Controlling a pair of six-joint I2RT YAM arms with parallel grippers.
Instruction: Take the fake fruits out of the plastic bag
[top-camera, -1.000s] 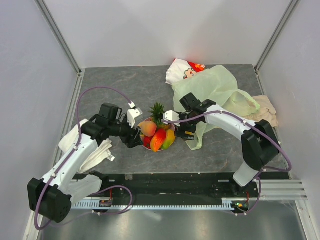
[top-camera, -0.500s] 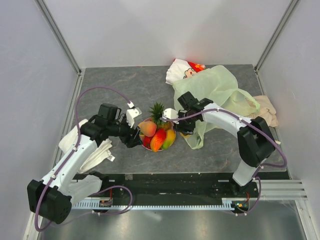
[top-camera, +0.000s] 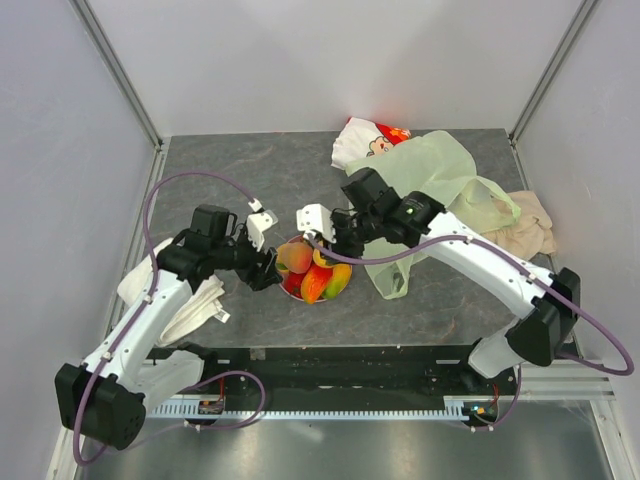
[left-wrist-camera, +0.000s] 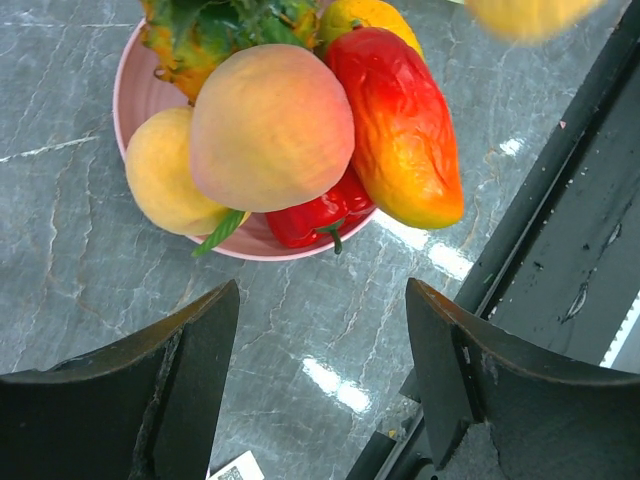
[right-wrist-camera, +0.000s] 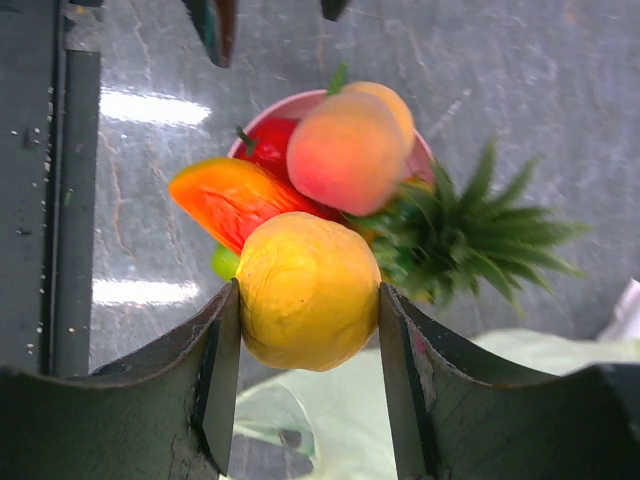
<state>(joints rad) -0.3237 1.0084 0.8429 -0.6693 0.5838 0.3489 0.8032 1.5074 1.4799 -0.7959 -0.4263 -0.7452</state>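
My right gripper (right-wrist-camera: 308, 300) is shut on a round yellow-orange fake fruit (right-wrist-camera: 308, 290) and holds it just above the pink plate (top-camera: 300, 296). Piled on that plate are a peach (left-wrist-camera: 270, 125), a yellow-red mango (left-wrist-camera: 400, 130), a red pepper piece (left-wrist-camera: 315, 215), a pineapple (right-wrist-camera: 460, 235) and another yellow fruit (left-wrist-camera: 165, 175). The pale-green plastic bag (top-camera: 440, 185) lies crumpled behind and right of the right gripper (top-camera: 325, 248). At the plate's left side my left gripper (top-camera: 268, 268) stands open (left-wrist-camera: 320, 340), with nothing between its fingers.
A white-and-red cartoon pouch (top-camera: 365, 140) lies at the back next to the bag. A beige cloth (top-camera: 525, 225) sits at the right edge, a white cloth (top-camera: 190, 300) under the left arm. The black rail (top-camera: 330, 365) runs along the front.
The right gripper closed on the yellow fruit at the bag's mouth and swung left with it over the plate. The left arm barely moved.
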